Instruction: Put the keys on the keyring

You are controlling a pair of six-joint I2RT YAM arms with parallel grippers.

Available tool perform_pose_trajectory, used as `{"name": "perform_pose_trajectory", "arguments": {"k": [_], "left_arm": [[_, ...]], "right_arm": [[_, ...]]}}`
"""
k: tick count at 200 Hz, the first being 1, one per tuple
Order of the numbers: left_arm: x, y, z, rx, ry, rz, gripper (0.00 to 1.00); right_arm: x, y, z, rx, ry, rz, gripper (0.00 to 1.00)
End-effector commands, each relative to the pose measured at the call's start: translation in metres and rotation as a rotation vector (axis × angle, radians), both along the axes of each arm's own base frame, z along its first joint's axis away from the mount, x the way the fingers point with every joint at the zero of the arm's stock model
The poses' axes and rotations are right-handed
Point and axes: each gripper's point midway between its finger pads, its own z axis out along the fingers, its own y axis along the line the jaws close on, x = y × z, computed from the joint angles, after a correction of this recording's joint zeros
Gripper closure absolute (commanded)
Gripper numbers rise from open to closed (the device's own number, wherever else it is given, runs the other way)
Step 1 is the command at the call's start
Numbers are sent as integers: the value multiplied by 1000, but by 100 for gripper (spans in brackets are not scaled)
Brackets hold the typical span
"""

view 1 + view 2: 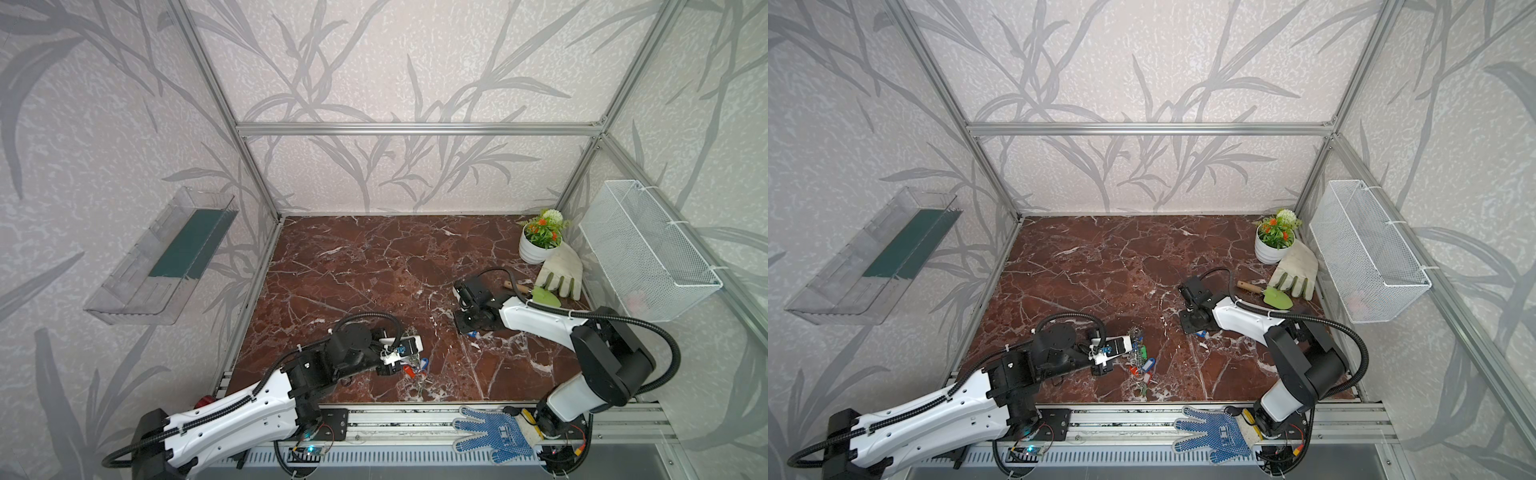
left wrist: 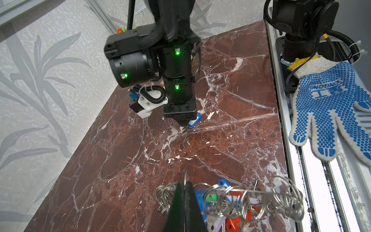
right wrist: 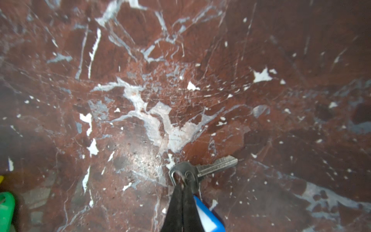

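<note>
The keyring is seen edge-on in the left wrist view, a grey disc with many wire split rings round it. My left gripper is shut on one of those rings at the disc's end. Keys with blue, green and red tags lie bunched under it; in a top view they show near the table's front. Further right, one silver key with a blue tag lies on the marble. My right gripper points down at it, shut on the small ring at the key's head.
A potted plant, a white glove and a green trowel lie at the back right. A blue dotted glove rests on the front rail. A wire basket hangs on the right wall, a clear shelf on the left.
</note>
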Motion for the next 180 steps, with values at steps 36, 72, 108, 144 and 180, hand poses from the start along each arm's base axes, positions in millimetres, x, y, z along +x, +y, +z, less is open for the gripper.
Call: {"name": "perform_pose_trajectory", "arguments": {"k": [36,72,108,144,180], "left_arm": [[1,-7,37,-92,-56,-13,100],[0,-7,38,-94,-57,-14,100],[0,-7,39,-95,-56,-16,100],[0,-6,40,-98,-58,-15,100],[-1,-6,41,-98,-59,-19,100]], "right_arm": [[7,-1,1,64,-133,-70,91],[3,-6,16,63,-149,-78,69],[-1,-8,33,58,-134,-74,59],[-3,-8,46,38,-48,-33,57],[-5,-7,47,93,103,38,60]]}}
